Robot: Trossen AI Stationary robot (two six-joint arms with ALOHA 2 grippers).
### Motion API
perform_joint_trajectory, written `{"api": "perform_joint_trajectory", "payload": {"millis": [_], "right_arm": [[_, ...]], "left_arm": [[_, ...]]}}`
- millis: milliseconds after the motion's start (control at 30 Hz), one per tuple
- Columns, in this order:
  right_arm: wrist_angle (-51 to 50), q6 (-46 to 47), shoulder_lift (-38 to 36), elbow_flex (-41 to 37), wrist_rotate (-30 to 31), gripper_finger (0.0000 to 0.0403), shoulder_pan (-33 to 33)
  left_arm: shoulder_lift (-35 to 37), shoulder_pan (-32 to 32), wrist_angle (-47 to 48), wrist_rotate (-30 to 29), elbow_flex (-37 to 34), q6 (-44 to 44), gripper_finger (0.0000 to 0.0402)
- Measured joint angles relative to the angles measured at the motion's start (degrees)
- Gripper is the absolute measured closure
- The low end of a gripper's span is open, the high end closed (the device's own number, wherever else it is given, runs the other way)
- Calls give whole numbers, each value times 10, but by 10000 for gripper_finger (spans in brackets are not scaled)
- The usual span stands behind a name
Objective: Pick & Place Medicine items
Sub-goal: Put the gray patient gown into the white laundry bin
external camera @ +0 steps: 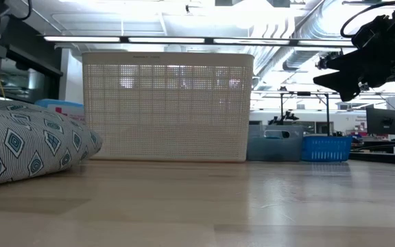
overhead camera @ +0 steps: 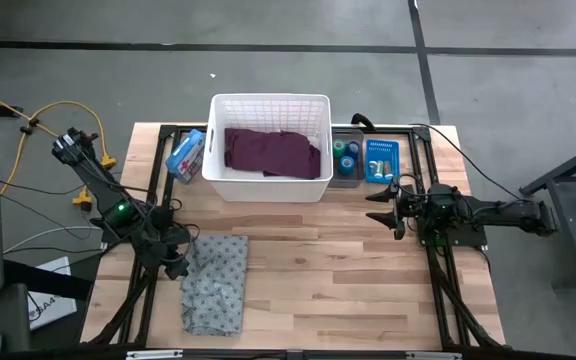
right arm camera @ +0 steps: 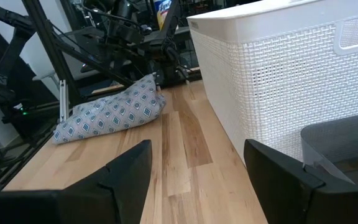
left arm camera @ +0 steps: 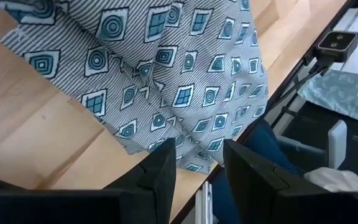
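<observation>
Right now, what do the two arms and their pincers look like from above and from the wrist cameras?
Both arms are dark, jointed and boxy. The left arm shows a small green light and black cabling along its links. The left pincer has two flat, matte black fingers with angled tips. The right pincer has the same broad, black, wedge-shaped fingers. No markings are legible.

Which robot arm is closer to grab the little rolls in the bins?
Probably the right. Its gripper hovers open just in front of the grey bin and blue basket holding the rolls. The left gripper sits far off over the patterned cloth.
</observation>
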State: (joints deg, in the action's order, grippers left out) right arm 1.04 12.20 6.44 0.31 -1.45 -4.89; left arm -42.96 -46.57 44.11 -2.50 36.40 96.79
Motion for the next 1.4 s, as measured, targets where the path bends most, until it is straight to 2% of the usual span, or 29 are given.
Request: {"api": "perform_joint_trajectory", "payload": {"millis": [233,400,567,733,933,1300,1400], "right_arm": [[0,0,0,0,0,160,0],[0,0,0,0,0,160,0],[0,0,0,0,0,160,0],[0,0,0,0,0,160,0],[0,0,0,0,0,160,0],[0,0,0,0,0,160,0],[0,0,0,0,0,160,0]], "left_arm": [[0,0,0,-8,0,7,274],[0,-9,0,-6,0,75,274],[0,-20,3,-9,0,99,274],[0,-36,31,-46,0,97,266],[0,-41,35,-52,0,105,200],[0,-62,37,-49,0,104,20],[0,-66,37,-49,0,105,7]]}}
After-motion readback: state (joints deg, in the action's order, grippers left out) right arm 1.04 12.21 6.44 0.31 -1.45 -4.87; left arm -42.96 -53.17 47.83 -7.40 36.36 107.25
